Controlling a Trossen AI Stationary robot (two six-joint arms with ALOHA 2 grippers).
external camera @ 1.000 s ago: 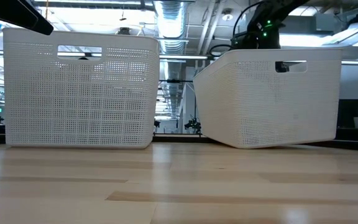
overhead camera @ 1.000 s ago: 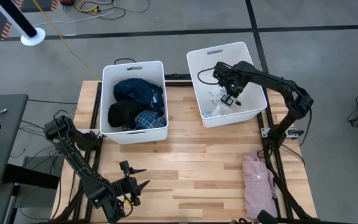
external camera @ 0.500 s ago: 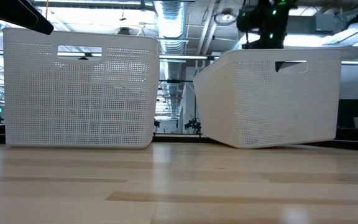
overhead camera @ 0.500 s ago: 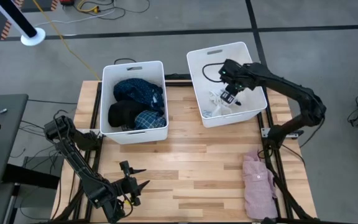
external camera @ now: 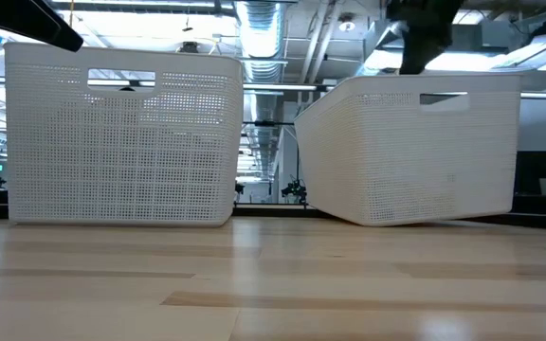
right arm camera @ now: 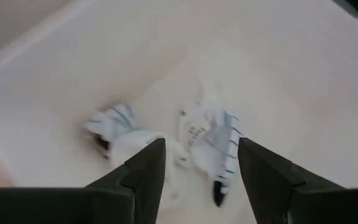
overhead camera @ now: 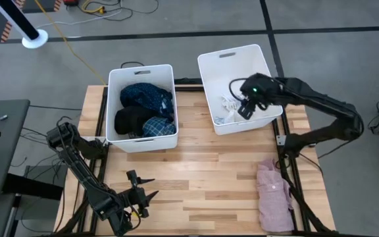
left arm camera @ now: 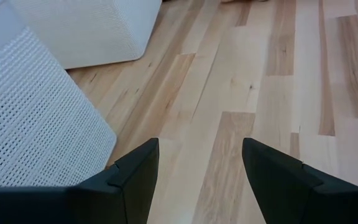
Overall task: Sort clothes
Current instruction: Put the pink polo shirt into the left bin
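Nearest my base, at the front edge of the surface (overhead camera: 209, 178), my left end effector (overhead camera: 145, 195) waits with its fingers parted and nothing between them, aimed across bare wood toward the right side. Off to the front right corner, the pale pink garment (overhead camera: 273, 197) lies spread flat, its long axis running front to back along the surface's right edge, and I judge it the next piece to fetch. Farther back, my right end effector (overhead camera: 245, 110) hangs over the right bin (overhead camera: 210, 66) with its fingers apart and empty; beneath it the blue-white striped garment (right arm camera: 207, 146) sits crumpled on the bin floor, clear of my fingertips. It is bunched in two lumps with no clear long axis and points no particular way. The step in hand, as I judge it, is the release and retreat: to do it well I should lift straight up with fingers wide, so no fold catches and rides out, and clear the bin's rim before swinging toward the pink piece. Beyond, the left bin (overhead camera: 114, 99) holds the dark pile: the navy patterned garment (overhead camera: 143, 94) at the back, the black garment (overhead camera: 130, 121) and the blue plaid garment (overhead camera: 158, 127) in front.
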